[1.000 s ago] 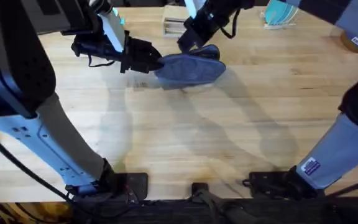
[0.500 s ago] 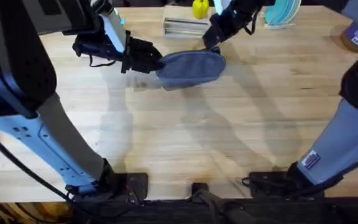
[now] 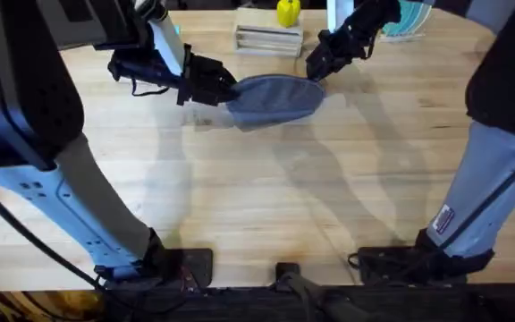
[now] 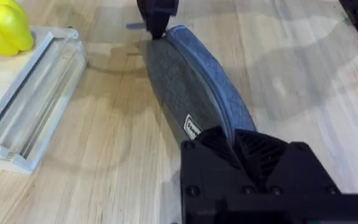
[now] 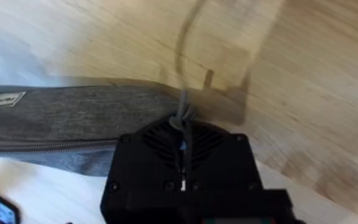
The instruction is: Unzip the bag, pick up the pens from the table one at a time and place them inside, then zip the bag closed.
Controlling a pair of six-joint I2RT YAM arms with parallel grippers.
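Bag (image 3: 274, 97) lies far-centre on table (image 3: 266, 197), left gripper (image 3: 224, 89) clamped on its left end, right gripper (image 3: 316, 72) pinching the zipper pull cord (image 5: 184, 112) at right end. Risk: cord slips free, or pull drags the bag loose from the left clamp.

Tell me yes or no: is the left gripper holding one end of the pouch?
Yes: in the left wrist view the left gripper is clamped on the near end of the bag.
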